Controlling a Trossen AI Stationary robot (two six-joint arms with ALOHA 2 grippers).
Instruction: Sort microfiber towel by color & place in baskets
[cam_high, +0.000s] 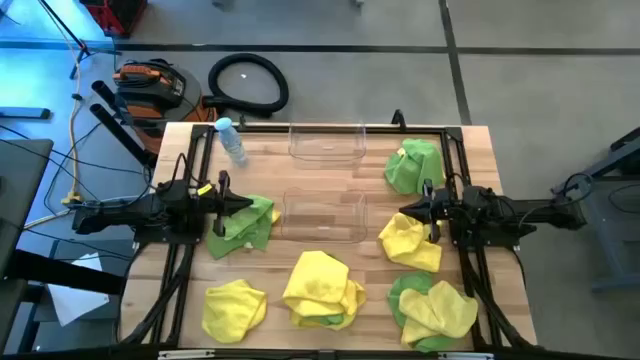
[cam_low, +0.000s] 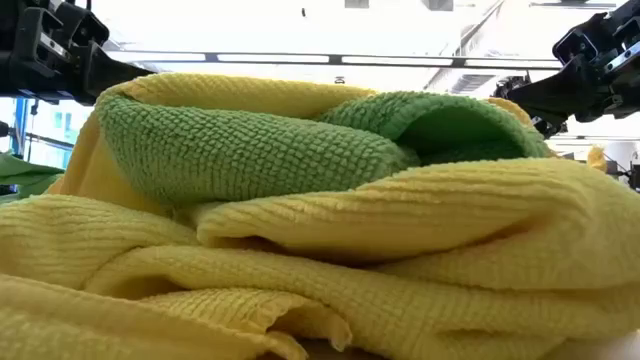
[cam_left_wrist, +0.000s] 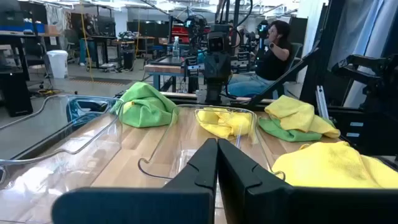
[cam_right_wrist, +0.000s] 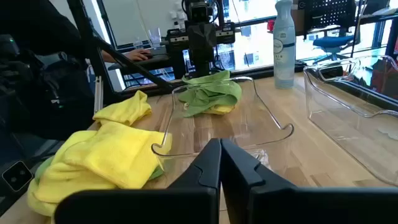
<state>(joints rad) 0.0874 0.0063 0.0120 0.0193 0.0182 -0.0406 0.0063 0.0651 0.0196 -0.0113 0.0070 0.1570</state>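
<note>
From my remote station I see a pale wooden slatted table (cam_high: 260, 165) from above, with both dark arms reaching in from the sides. My left pincer (cam_high: 243, 203) hovers over a crumpled green and yellow microfiber towel (cam_high: 245, 226) at the left of the table, its fingers clenched together on nothing. My right pincer (cam_high: 405, 212) hovers just above a bright yellow towel (cam_high: 410, 243) on the right, likewise pressed closed and empty. Two clear, colourless plastic baskets hold nothing yet: one at the table's far edge (cam_high: 327, 142), one in the middle between the pincers (cam_high: 322, 215). Other towels lie loose: a green one at the far right (cam_high: 414, 166), a yellow one at the near left (cam_high: 232, 307), a yellow heap over green at the near centre (cam_high: 322, 288), and a yellow over green pile at the near right (cam_high: 432, 308). I judge these cloths light, soft and floppy; they should bunch and drape, so a raised fold or ridge is the best place to pinch. A small clear bottle with a blue cap (cam_high: 231, 139) stands near the far basket. Beyond the table is a workshop with benches, cables and a seated person (cam_left_wrist: 277, 53).
</note>
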